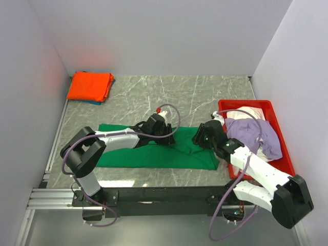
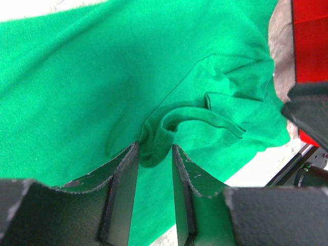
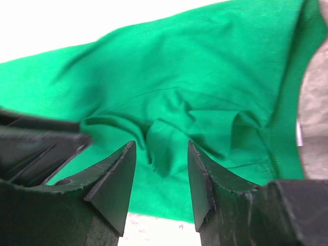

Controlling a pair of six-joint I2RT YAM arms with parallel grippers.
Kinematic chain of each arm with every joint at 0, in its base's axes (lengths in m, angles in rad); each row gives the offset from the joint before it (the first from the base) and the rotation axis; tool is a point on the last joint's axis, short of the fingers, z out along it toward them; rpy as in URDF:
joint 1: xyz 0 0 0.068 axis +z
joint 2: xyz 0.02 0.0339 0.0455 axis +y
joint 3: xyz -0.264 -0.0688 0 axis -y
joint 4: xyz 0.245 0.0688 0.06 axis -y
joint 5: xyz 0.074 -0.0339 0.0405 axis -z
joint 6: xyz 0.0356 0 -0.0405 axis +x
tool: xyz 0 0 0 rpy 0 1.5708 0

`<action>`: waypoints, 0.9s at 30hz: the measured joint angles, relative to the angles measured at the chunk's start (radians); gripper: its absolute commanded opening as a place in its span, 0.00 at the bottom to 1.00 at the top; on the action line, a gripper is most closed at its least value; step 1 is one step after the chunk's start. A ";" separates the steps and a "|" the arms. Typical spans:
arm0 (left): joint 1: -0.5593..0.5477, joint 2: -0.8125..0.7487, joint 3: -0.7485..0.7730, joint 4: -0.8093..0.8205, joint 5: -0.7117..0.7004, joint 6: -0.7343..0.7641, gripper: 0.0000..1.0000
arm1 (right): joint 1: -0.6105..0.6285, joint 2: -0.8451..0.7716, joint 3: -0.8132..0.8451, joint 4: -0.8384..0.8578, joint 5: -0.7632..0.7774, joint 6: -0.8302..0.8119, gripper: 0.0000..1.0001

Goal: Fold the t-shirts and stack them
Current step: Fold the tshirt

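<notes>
**Both grippers over the green t-shirt, mid-table**

Top view: green t-shirt (image 1: 148,156) lies spread along the near part of the marble table (image 1: 205,97), long axis left to right, with wrinkles gathered around its middle. Both arms reach in over that wrinkled zone, 1 from each side.

Left gripper (image 2: 155,151): fingers narrow, part open over a raised fold of green cloth; creases curl away from the fold.

Right gripper (image 3: 161,154): fingers a little further apart, the gap between them empty, a bunched ridge of the same shirt below, creases spreading outward.

Elsewhere: orange t-shirt (image 1: 91,85) sits folded at the far left corner, on top of a blue t-shirt (image 1: 97,102) of which only an edge shows. Red tray (image 1: 279,148) stands at the right edge of the table, just beside the green shirt's right end. In it lie 2 crumpled shirts: lilac t-shirt (image 1: 253,134) nearer, white t-shirt (image 1: 246,111) behind, touching.
</notes>
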 measured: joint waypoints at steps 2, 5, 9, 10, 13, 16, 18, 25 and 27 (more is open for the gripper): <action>-0.001 0.000 -0.006 0.003 0.005 0.003 0.38 | 0.000 0.047 0.023 -0.015 0.018 -0.002 0.51; -0.001 0.000 -0.006 0.007 0.014 0.007 0.38 | 0.000 0.113 0.055 -0.018 0.025 -0.008 0.51; -0.002 0.000 -0.006 0.017 0.027 0.010 0.37 | 0.000 0.179 0.087 -0.012 0.024 -0.016 0.50; -0.003 0.000 -0.006 0.018 0.027 0.010 0.35 | 0.000 0.196 0.091 -0.007 0.023 -0.017 0.50; -0.005 0.000 -0.006 0.018 0.026 0.013 0.26 | 0.000 0.232 0.092 0.006 0.012 -0.020 0.49; -0.006 0.000 -0.006 0.018 0.026 0.019 0.16 | 0.000 0.242 0.085 0.020 0.000 -0.019 0.49; -0.008 0.000 -0.007 0.018 0.026 0.025 0.13 | 0.000 0.242 0.076 0.030 -0.003 -0.019 0.48; -0.009 -0.002 -0.041 0.024 0.025 0.028 0.05 | 0.000 0.183 -0.009 0.043 -0.023 -0.013 0.47; -0.009 -0.007 -0.062 0.024 0.021 0.028 0.05 | 0.000 0.157 -0.035 0.042 -0.029 -0.008 0.47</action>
